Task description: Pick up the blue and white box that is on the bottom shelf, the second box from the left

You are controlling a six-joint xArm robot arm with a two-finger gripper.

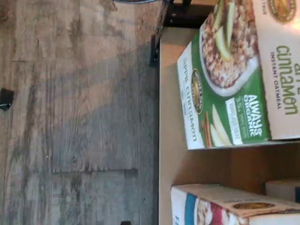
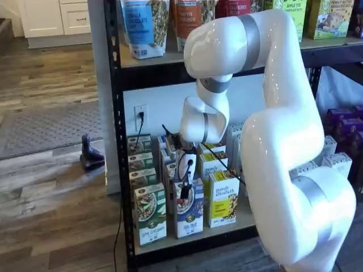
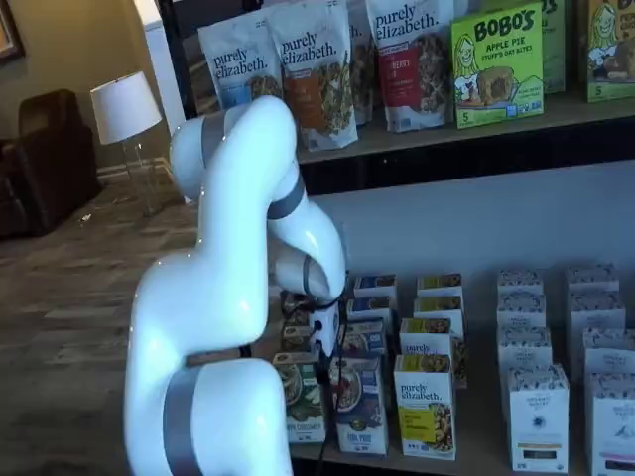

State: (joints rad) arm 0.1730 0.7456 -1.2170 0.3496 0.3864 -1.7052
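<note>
1. One step is done, as you can judge: the end effector (image 2: 185,190), spread wide, hangs before the blue box (image 2: 189,212).
2. You still must grasp and lift it; it stands on the bottom shelf (image 2: 238,225), beside the green box (image 2: 150,213).

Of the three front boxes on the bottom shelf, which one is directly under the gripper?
The blue and white box, the middle one. The gripper hangs over it; the green-and-white box and yellow-and-white box flank it.

Blue/wht box (image 2: 189,211), green/wht carton (image 2: 151,213)
</note>
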